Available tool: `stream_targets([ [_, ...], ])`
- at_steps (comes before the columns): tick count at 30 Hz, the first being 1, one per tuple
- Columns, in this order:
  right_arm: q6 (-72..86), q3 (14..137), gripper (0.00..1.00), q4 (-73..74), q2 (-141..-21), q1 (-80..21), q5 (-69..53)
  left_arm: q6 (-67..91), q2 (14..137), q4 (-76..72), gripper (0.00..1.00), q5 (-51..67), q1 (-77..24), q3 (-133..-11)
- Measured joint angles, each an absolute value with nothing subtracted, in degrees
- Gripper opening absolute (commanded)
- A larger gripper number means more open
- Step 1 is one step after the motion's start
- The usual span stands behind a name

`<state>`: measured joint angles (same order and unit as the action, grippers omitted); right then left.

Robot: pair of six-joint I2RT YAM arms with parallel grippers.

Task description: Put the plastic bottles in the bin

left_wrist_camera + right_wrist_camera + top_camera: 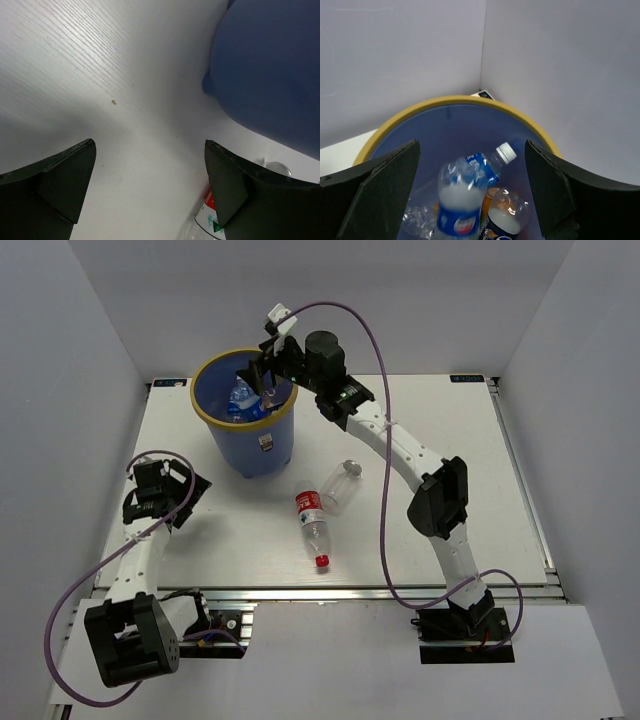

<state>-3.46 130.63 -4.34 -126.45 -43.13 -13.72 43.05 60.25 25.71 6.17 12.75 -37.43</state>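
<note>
The blue bin (262, 445) with a yellow rim stands at the table's back left. My right gripper (266, 382) hangs open and empty over its mouth. In the right wrist view my right gripper (470, 147) looks down past the rim (455, 101) at several bottles inside: one with a blue label and white cap (487, 166), a blurred blue-labelled one (456, 207) and a dark-labelled one (506, 216). A red-labelled bottle (312, 525) and a clear bottle (342, 486) lie on the table in front of the bin. My left gripper (176, 482) is open and empty, left of the bin.
In the left wrist view my left gripper (150, 175) is low over the white tabletop (100, 75), with the bin's wall (270, 75) at the right and the red-labelled bottle (209, 220) at the bottom edge. White walls enclose the table's back and sides.
</note>
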Motion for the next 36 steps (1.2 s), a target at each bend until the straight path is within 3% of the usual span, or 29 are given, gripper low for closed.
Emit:
stream_targets([
  [6, -3.1, 124.4, 0.89, -5.4, -119.2, -43.1, -11.6, 42.9, 58.5, 27.5, 0.98, 2.9, 7.8, -38.2],
  [14, 1.1, 85.7, 0.89, -13.8, -86.2, -39.7, -1.5, 44.2, 54.3, 27.4, 0.98, -0.2, -8.3, -37.0],
  [19, 4.5, 64.3, 0.89, -17.0, -67.4, -35.9, 7.0, 47.4, 54.4, 25.2, 0.98, -4.4, -24.9, -35.2],
  [22, 7.3, 52.9, 0.89, -18.0, -59.4, -33.8, 11.7, 48.8, 58.9, 22.5, 0.98, -8.3, -36.3, -36.1],
  [27, 12.6, 38.2, 0.89, -15.9, -48.1, -28.5, 17.2, 49.3, 74.5, 20.1, 0.98, -12.7, -47.0, -42.7],
  [36, 15.3, 35.0, 0.89, -13.0, -40.2, -25.5, 20.9, 48.7, 92.7, 19.1, 0.98, -17.5, -51.9, -55.0],
])
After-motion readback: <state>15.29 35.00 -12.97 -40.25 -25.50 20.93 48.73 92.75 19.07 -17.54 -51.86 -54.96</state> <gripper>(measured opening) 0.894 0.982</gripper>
